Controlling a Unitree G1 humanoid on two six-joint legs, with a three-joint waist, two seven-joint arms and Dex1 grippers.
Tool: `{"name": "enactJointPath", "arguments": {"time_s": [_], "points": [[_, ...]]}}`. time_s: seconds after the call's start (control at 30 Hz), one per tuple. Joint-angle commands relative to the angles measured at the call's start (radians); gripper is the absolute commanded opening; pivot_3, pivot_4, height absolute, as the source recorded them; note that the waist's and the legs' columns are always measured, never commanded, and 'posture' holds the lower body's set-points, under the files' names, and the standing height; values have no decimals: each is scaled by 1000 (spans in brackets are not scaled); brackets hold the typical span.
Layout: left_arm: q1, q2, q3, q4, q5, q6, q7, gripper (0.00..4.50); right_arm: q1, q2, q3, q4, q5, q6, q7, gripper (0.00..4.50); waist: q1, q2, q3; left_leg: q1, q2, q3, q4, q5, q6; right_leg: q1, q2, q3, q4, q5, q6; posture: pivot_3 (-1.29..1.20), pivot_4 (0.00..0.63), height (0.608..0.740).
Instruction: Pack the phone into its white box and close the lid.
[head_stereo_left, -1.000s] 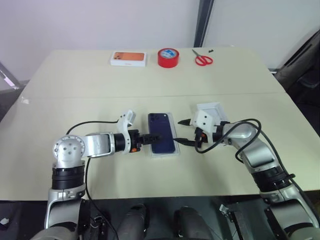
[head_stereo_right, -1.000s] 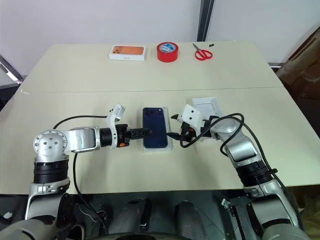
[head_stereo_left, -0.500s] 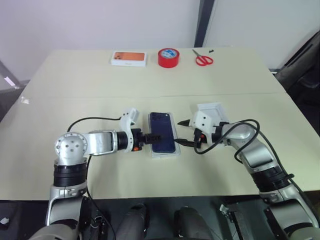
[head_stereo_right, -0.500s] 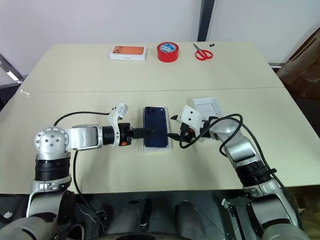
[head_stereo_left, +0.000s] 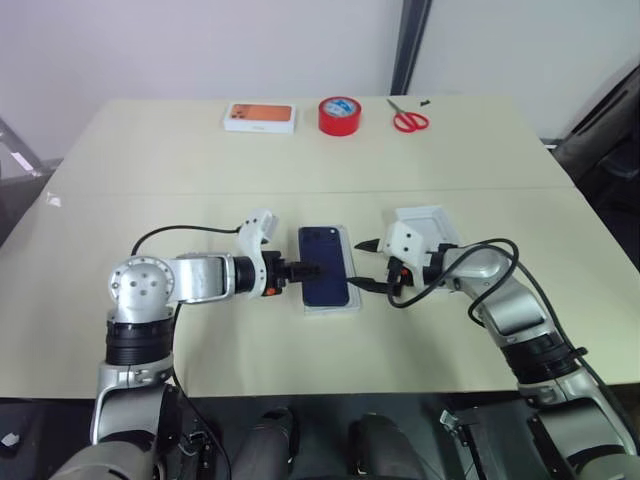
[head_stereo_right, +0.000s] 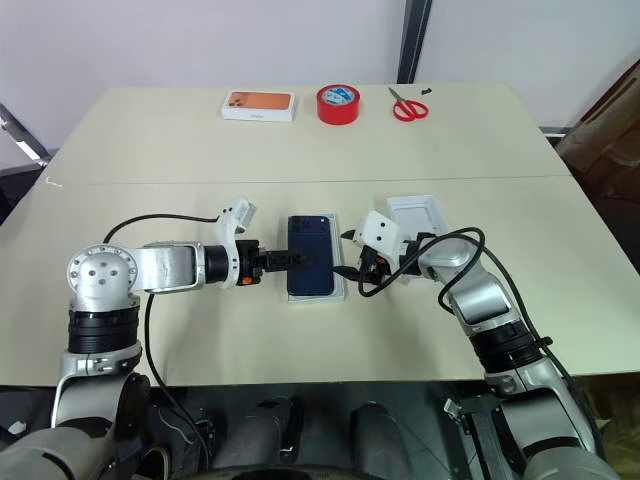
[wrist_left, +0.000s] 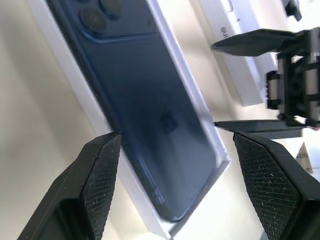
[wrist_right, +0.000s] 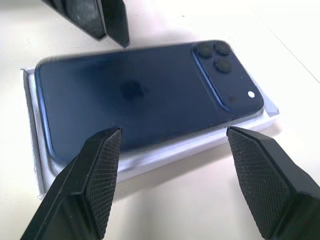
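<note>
Orange-pictured box (head_stereo_left: 259, 117), red tape roll (head_stereo_left: 338, 115), red scissors (head_stereo_left: 407, 120) along the table's (head_stereo_left: 150, 170) far edge.

Even, soft indoor light; head views sharp, wrist views partly soft.

Faint shadows lie close under the arms on the table (head_stereo_left: 300, 160). The phone (wrist_right: 145, 92) shows a dull sheen with blurred edges, and nearby the fingers (wrist_left: 97, 180) loom large and soft.

Navy phone (head_stereo_left: 326, 264) lies back-up in white box (wrist_right: 35, 165).
</note>
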Motion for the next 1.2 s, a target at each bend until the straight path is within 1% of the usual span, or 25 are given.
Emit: {"name": "enactJointPath", "arguments": {"time_s": [0.03,0.23,0.3,0.4,0.47,0.5,0.6,0.63,0.67,0.7,0.73,0.77,0.83,0.93,1.0,1.2], "points": [[-3,4,1,-21,10,-4,0,3754,-22,7,-10,-10,2,-13,-4,3528,0,0,0,0,0,0,0,0,0,0,0,0,0,0,0,0,150,734],[1,29,1,-45,56,-2,-36,3754,-19,3,-15,-14,0,-11,-5,3528,0,0,0,0,0,0,0,0,0,0,0,0,0,0,0,0,150,734],[7,42,26,-71,26,-9,-70,3754,-15,-1,-19,-15,3,-8,-4,3528,0,0,0,0,0,0,0,0,0,0,0,0,0,0,0,0,150,734],[22,77,47,-99,37,-27,-106,3754,-13,-6,-29,-17,20,11,6,3528,0,0,0,0,0,0,0,0,0,0,0,0,0,0,0,0,150,734],[35,112,61,-92,74,-44,-124,3245,-16,-10,-42,-9,25,23,0,2974,-1,0,0,0,0,0,0,0,0,0,0,0,0,0,0,0,150,734],[43,128,69,-83,90,-54,-133,2942,-17,-14,-45,-5,22,18,-2,2627,-1,0,0,0,0,0,0,0,0,0,0,0,0,0,0,0,150,734],[70,183,42,-88,184,-106,-189,1548,-30,-17,-55,19,10,2,-20,1237,0,0,0,0,0,0,-1,0,0,0,0,0,0,0,0,0,150,734],[79,181,45,-85,191,-117,-203,985,-34,-15,-55,27,7,-3,-24,641,0,1,0,0,0,0,-1,0,0,0,0,0,0,0,0,0,150,734],[89,173,52,-75,194,-125,-215,489,-39,-14,-52,36,0,-9,-29,147,0,1,0,0,0,0,-1,0,0,0,0,0,0,0,0,0,150,734],[103,175,39,-71,218,-139,-232,63,-42,-13,-42,46,-15,-18,-35,0,2,1,0,0,0,0,-1,0,0,0,0,0,0,0,0,0,150,734],[117,177,19,-66,252,-158,-249,63,-46,-13,-27,61,-39,-37,-46,0,3,1,0,0,0,0,-1,0,0,0,0,0,0,0,0,0,150,734],[127,158,22,-52,262,-167,-252,63,-47,-13,-8,74,-65,-59,-53,0,3,1,0,0,0,0,-1,0,0,0,0,0,0,0,0,0,150,734],[142,146,-29,-57,310,-187,-288,63,-45,-13,26,99,-113,-83,-64,0,2,1,0,0,0,0,0,0,0,0,0,0,-1,0,0,0,150,734],[129,80,-43,-27,336,-201,-295,63,-54,2,40,128,-142,-91,-82,0,4,0,0,0,0,0,0,0,0,0,0,0,-1,0,0,0,150,734],[121,56,-83,-13,380,-217,-316,63,-65,8,52,146,-165,-101,-93,0,2,0,0,0,0,0,0,0,0,0,0,0,0,0,0,0,150,734],[40,-31,-143,69,478,-288,-383,63,-97,19,20,172,-146,-94,-90,0,4,1,0,0,0,0,0,0,0,0,0,0,0,0,0,0,150,734]]}}
